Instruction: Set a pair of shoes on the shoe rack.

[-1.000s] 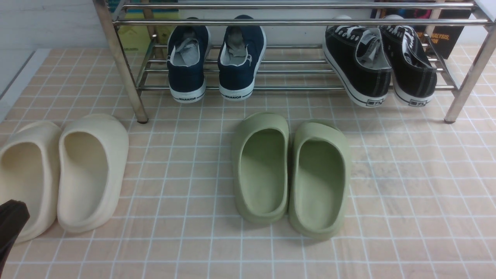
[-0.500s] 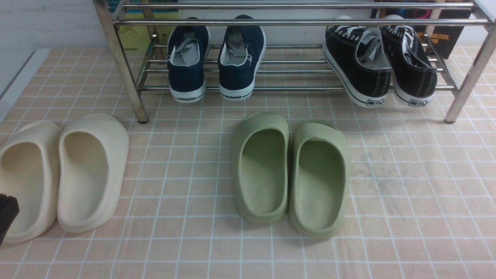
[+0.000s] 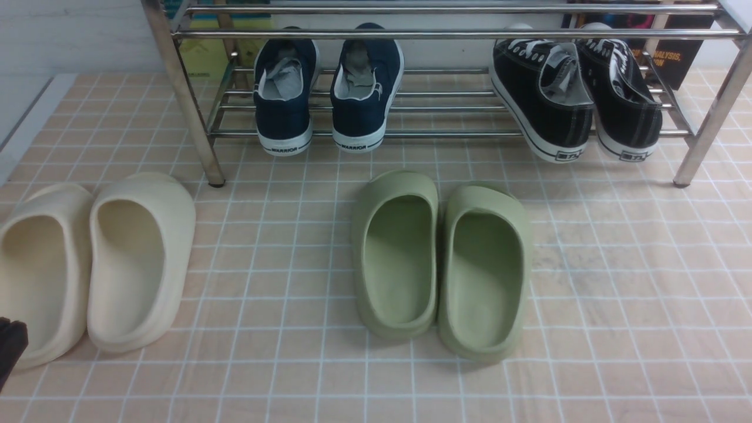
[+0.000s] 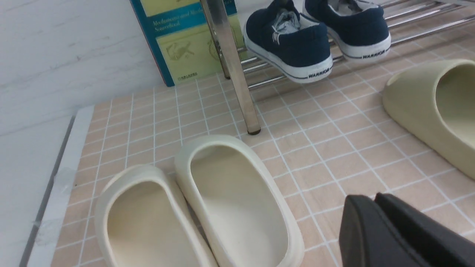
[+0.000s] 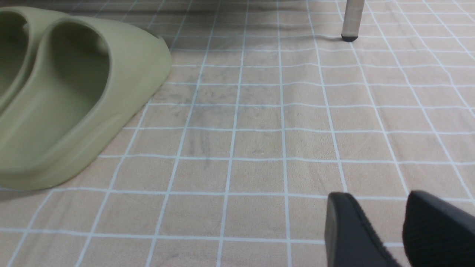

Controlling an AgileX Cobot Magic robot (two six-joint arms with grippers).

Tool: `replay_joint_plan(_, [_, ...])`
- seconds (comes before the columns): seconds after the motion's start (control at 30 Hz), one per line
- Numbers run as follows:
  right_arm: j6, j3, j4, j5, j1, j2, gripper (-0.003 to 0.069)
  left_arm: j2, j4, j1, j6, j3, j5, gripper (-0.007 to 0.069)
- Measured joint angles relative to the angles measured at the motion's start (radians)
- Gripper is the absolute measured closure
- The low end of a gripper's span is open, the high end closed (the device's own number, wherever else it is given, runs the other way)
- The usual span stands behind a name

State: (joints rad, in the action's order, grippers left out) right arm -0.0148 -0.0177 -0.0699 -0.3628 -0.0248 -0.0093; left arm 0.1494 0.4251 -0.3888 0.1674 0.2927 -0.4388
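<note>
Already on the rack: both navy-blue canvas slip-on sneakers with white "WARRIOR" soles, the left one [image 3: 283,94] and the right one [image 3: 365,88], sat side by side on the lower shelf, heels facing the front edge of the tiled surface.
Rack: the low chrome-steel shoe rack with parallel bars [image 3: 183,100] stood along the far edge.
Neighbours on the shelf: a pair of black lace-up sneakers [image 3: 578,97] lay tilted with their toes toward the far left.
Floor, left side: two cream foam clogs [image 3: 97,258] rested together near the left edge.
Floor, middle: two green foam clogs [image 3: 440,264] sat in front of the rack, touching each other.
Left gripper [image 4: 374,207]: its black fingers were pressed together, empty, beside the cream clogs at the front left corner.
Right gripper [image 5: 374,218]: its black fingers stood slightly parted, holding nothing, above bare tiles near the green clogs.
Backdrop: a teal and yellow book [image 4: 182,40] leaned behind the rack's left leg.
</note>
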Motion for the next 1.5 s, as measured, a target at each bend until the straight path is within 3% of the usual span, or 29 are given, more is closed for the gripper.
replay_joint_plan(0.47, [0.0, 0.0, 0.0, 0.0, 0.0, 0.0, 0.0419, -0.115, -0.028, 0.001, -0.002, -0.303, -0.021, 0.0553])
replay_joint_plan(0.6, [0.0, 0.0, 0.0, -0.001, 0.0, 0.0, 0.0419, -0.155, -0.048, 0.024, -0.032, -0.307, -0.001, 0.055])
replay_joint_plan(0.83, [0.0, 0.0, 0.0, -0.001, 0.0, 0.0, 0.0419, -0.161, -0.329, 0.193, -0.189, -0.307, 0.027, 0.0545])
replay_joint_plan(1.5, [0.0, 0.0, 0.0, -0.001, 0.0, 0.0, 0.0419, -0.161, -0.405, 0.284, -0.291, -0.307, 0.026, 0.0535])
